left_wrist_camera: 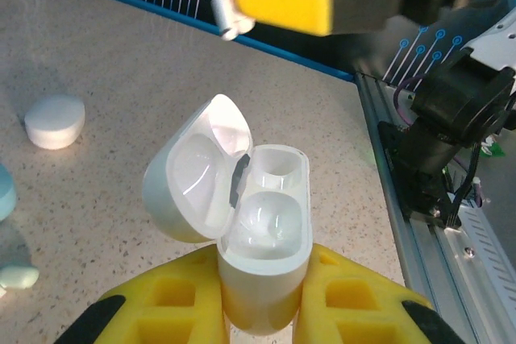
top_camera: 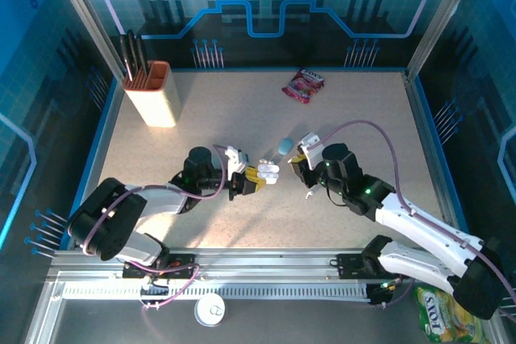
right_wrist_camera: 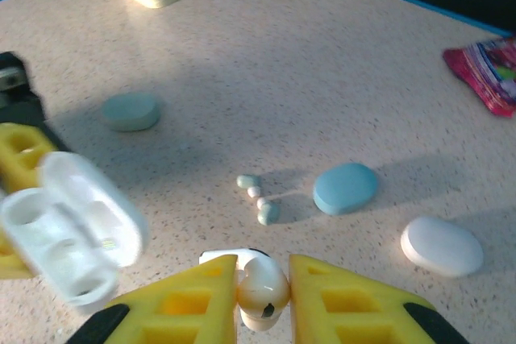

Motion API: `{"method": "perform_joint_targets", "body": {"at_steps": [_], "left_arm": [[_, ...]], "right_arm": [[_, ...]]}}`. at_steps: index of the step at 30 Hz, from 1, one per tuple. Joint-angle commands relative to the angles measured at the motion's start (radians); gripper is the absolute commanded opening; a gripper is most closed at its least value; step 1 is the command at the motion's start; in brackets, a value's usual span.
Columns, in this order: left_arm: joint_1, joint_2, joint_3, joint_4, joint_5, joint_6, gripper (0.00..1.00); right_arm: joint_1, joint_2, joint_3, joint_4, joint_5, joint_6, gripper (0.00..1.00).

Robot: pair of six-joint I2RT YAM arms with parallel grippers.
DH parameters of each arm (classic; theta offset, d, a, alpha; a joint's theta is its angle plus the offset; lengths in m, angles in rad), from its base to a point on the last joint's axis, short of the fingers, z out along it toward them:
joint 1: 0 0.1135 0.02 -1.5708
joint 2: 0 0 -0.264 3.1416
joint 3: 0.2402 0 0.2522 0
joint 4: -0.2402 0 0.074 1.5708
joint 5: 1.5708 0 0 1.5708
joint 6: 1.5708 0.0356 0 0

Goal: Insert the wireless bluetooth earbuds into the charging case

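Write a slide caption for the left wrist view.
Left gripper holds the open white charging case, both wells empty; a closed white case lies on the table to its left.

The right arm [top_camera: 423, 230] wears glossy white shells over black joints; the left arm [top_camera: 111, 227] looks the same. Thin purple cables [top_camera: 360, 123] trail from both, and the fingers [left_wrist_camera: 173, 305] are chunky yellow blocks with square hollows.

Top camera: high behind the near edge, looking down on the whole worktop [top_camera: 347, 126]. Wrist cameras: close and low, facing inward, sharing the open charging case [left_wrist_camera: 262, 223].
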Motion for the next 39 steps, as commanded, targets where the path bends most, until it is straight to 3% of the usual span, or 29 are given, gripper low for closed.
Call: {"method": "perform_joint_targets", "body": {"at_steps": [1, 14, 29, 39], "left_arm": [[0.006, 0.016, 0.031, 0.007, 0.002, -0.004, 0.12], [0.005, 0.017, 0.031, 0.02, 0.017, -0.018, 0.12], [0.005, 0.011, 0.032, 0.018, 0.023, -0.021, 0.12], [0.006, 0.007, 0.037, 0.016, 0.022, -0.036, 0.12]], "right_arm": [[0.062, -0.004, 0.05, -0.034, 0.061, -0.109, 0.22], [0.218, 0.16, 0.144, 0.007, 0.126, -0.213, 0.22], [0.241, 0.243, 0.148, 0.058, 0.098, -0.212, 0.22], [0.281, 0.277, 0.177, -0.02, 0.1, -0.265, 0.21]]}}
